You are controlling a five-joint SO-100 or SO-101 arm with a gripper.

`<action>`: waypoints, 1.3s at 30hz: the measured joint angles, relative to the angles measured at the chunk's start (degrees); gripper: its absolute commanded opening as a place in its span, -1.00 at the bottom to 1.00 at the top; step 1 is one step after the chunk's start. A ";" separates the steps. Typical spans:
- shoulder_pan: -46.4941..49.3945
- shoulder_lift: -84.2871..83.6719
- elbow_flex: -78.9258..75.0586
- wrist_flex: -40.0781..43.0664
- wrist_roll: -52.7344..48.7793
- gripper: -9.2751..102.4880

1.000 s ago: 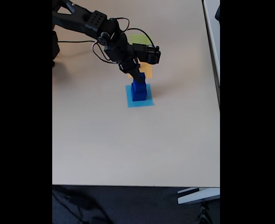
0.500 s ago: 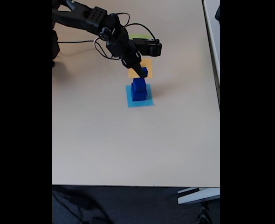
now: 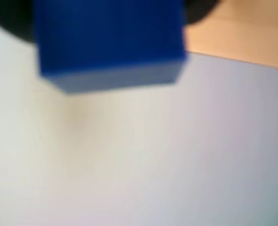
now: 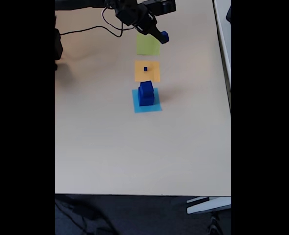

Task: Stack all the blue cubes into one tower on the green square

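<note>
In the fixed view my gripper is raised near the top of the table, shut on a small dark blue cube. It hangs by the right edge of the green square. Two more blue cubes stand stacked on a light-blue square. A tiny dark blue cube sits on the orange square between them. The wrist view shows the held cube close up and blurred at the top, over pale table, with an orange patch at the upper right.
The arm and its cables reach in from the top left of the fixed view. The three flat squares lie in a line down the table's middle. The table's front edge runs along the bottom, the right edge beside a white object.
The gripper lifted a blue cube off the top of the stack and carried it up and away past the orange square to beside the green square. A tiny cube now shows on the orange square.
</note>
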 measured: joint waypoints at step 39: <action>-16.70 -19.16 6.42 -5.71 33.93 -0.66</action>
